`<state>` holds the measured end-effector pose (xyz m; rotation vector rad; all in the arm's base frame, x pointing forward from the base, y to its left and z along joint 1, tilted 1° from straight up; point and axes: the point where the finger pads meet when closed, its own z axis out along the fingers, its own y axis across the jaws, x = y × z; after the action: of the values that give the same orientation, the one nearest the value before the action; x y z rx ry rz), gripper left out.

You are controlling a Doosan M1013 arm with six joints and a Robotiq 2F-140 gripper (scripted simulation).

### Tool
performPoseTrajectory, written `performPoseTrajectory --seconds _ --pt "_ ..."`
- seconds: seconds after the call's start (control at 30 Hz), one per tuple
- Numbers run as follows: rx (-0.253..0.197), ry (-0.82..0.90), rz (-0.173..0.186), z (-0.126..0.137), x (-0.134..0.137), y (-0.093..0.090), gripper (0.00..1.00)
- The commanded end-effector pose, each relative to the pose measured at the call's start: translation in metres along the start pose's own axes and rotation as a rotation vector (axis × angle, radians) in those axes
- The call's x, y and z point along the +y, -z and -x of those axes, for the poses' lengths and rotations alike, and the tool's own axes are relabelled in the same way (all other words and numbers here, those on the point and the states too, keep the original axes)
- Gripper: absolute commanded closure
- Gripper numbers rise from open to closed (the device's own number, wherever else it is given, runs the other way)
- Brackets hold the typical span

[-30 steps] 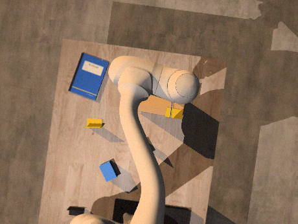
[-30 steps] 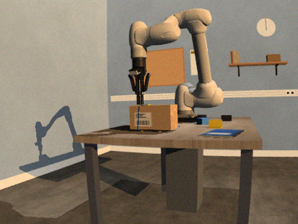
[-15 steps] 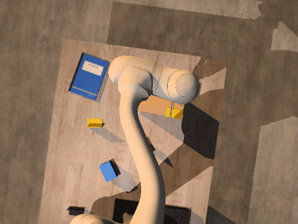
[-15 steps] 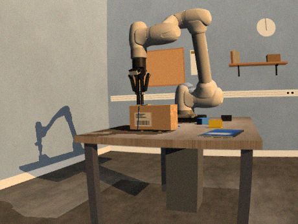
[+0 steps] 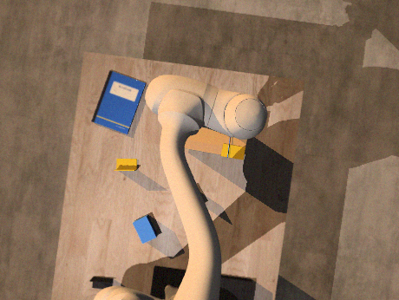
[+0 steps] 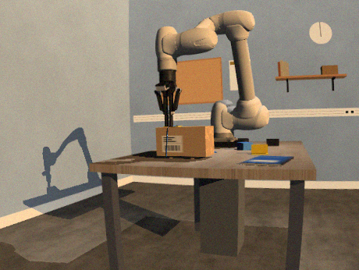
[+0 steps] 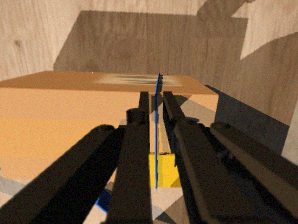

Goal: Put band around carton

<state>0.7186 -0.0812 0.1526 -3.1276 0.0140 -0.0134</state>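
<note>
The carton (image 5: 208, 140) (image 6: 195, 140) (image 7: 50, 110) stands flat and looks level on the table. A yellow corner guard (image 5: 238, 152) (image 7: 170, 172) sits on its top edge, near one end, on the side away from the label. The thin blue band (image 5: 229, 150) (image 6: 167, 144) (image 7: 156, 172) runs down the label face, across the top and over the guard. My gripper (image 6: 168, 124) (image 7: 155, 104) points down at the carton top by the label side. Its fingers are open by a narrow gap, one on each side of the band, with space beside it. The band's underside is hidden.
A blue notebook (image 5: 117, 108) (image 6: 269, 160), a yellow piece (image 5: 127, 165) (image 6: 259, 149), a blue block (image 5: 144, 229) (image 6: 244, 146) and a dark block (image 5: 102, 283) (image 6: 272, 142) are on the table. A small blue thing (image 7: 103, 201) shows beside the carton. My arm hides part of the table.
</note>
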Motion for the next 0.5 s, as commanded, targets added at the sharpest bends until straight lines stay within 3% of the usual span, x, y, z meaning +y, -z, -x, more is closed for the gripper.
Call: performPoseTrajectory --seconds 0.0,0.47 --pt "0.001 0.0 0.0 -0.0003 0.0 0.0006 0.82" --pt "0.001 0.0 0.0 -0.0003 0.0 -0.0017 0.82"
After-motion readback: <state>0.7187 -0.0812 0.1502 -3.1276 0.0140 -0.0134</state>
